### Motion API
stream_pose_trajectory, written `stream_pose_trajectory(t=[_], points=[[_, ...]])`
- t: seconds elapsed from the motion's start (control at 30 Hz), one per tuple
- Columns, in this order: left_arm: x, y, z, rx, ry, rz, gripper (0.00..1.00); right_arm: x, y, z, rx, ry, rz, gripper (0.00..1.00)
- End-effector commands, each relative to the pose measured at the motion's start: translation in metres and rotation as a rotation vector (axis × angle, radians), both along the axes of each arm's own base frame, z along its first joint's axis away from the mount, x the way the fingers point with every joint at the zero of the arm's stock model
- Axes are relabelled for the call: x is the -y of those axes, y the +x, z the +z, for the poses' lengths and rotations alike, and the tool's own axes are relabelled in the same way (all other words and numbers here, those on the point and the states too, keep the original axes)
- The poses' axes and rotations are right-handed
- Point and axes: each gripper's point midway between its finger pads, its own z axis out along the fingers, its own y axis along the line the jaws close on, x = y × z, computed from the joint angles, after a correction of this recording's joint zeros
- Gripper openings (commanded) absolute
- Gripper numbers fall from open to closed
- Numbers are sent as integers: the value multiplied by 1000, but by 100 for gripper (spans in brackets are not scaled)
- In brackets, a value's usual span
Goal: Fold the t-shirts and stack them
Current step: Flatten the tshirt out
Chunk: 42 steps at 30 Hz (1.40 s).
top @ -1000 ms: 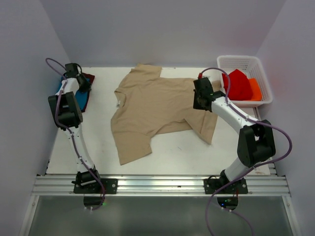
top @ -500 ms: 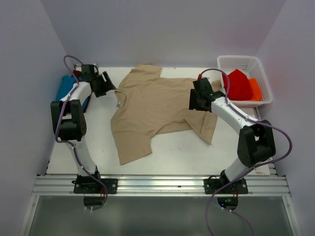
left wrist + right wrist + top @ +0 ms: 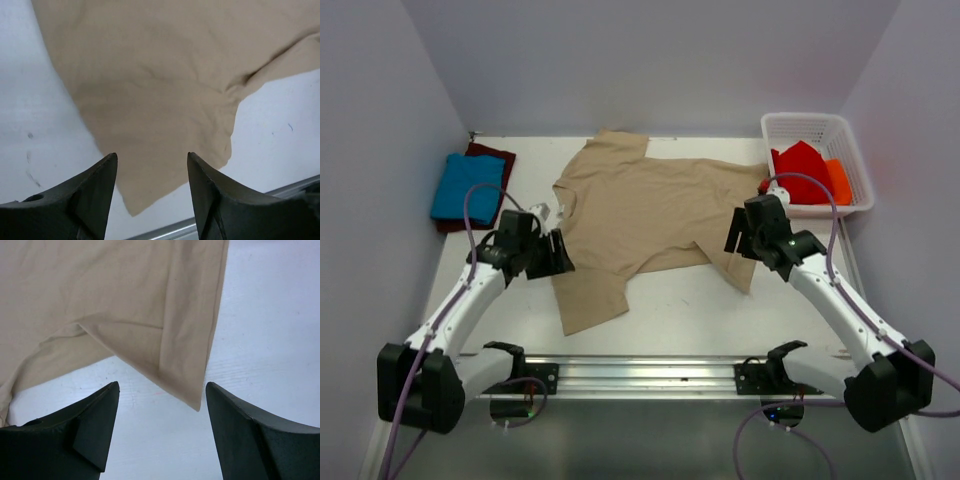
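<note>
A tan t-shirt [image 3: 650, 210] lies spread flat across the middle of the white table [image 3: 720, 310]. My left gripper [image 3: 558, 260] hovers at its near-left part, open with nothing between the fingers. In the left wrist view the tan t-shirt [image 3: 160, 85] fills the space ahead of that gripper [image 3: 152, 157]. My right gripper [image 3: 736, 236] hangs open and empty over the shirt's right near corner. That corner of the tan t-shirt [image 3: 150, 305] shows just ahead of the right gripper [image 3: 163, 385]. A folded blue t-shirt [image 3: 467, 187] rests on a maroon t-shirt [image 3: 496, 155] at the back left.
A white basket [image 3: 815, 123] at the back right holds a red cloth [image 3: 802, 170] and an orange cloth [image 3: 839, 180]. A metal rail [image 3: 650, 377] runs along the table's near edge. Purple-grey walls close in the left, back and right sides.
The left arm swung from the back-left stack down to the tan shirt's near-left part. The right arm drew back toward the near side. Both grippers went from shut to open.
</note>
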Motion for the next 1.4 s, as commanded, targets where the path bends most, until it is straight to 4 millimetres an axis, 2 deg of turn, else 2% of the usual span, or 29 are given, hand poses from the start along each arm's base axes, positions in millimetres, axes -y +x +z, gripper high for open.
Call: stream_pose_trajectory(t=[0.0, 0.03, 0.17, 0.2, 0.23, 0.27, 0.37, 0.47, 0.6, 0.63, 0.67, 0.7, 0.73, 0.8, 0.83, 0.9, 0.97, 1.0, 1.1, 1.2, 1.23, 1.27, 1.37], points=[[9, -48, -9, -78, -75, 60, 61, 4, -21, 5, 24, 45, -22, 74], [6, -59, -5, -83, -75, 86, 61, 4, -24, 6, 28, 49, -22, 74], [12, -81, 3, -90, -169, 181, 59, 2, -33, -1, 5, 66, -5, 75], [12, -90, -3, -114, -174, 191, 58, 0, -33, -3, -6, 68, 1, 75], [11, -94, -1, -102, -190, 206, 58, 0, -33, -5, -13, 70, 3, 75], [10, -102, -10, -133, -199, 235, 57, -1, -33, -8, -21, 72, 5, 75], [15, -105, -3, -106, -239, 251, 51, -5, -35, -16, -50, 84, 11, 75], [15, -107, -8, -131, -210, 245, 50, -8, -36, -20, -62, 96, 17, 75], [18, -109, -21, -225, -129, 181, 50, -7, -34, -24, -62, 92, 9, 75], [18, -109, -23, -224, -93, 121, 50, -6, -35, -26, -66, 87, -1, 75], [22, -105, -15, -220, -74, 84, 50, -6, -34, -31, -82, 80, -5, 75], [17, -106, -23, -270, -14, 81, 50, -6, -34, -34, -94, 79, -13, 74], [20, -104, -23, -267, -5, 64, 50, -4, -35, -39, -109, 71, -27, 73], [31, -94, -19, -231, -36, 35, 50, -7, -34, -49, -143, 80, -50, 58], [34, -90, -17, -219, -43, 34, 50, -8, -33, -56, -147, 90, -59, 44], [38, -77, -9, -176, -49, 43, 50, -7, -39, -77, -194, 105, -109, 28], [42, -66, 3, -128, -61, 45, 50, -12, -42, -89, -227, 141, -137, 18], [41, -61, 7, -102, -55, 54, 50, -11, -48, -97, -242, 144, -150, 17], [42, -53, 14, -49, -57, 60, 50, -9, -52, -99, -229, 163, -187, 27], [43, -53, -5, -64, -43, 36, 51, 5, -60, -96, -208, 127, -231, 37], [44, -55, -17, -82, -37, 27, 51, 6, -63, -96, -214, 125, -236, 40], [47, -59, -28, -123, -40, 11, 51, 9, -64, -94, -205, 119, -244, 41], [54, -62, -47, -158, -55, -8, 51, 12, -64, -93, -196, 109, -261, 44]])
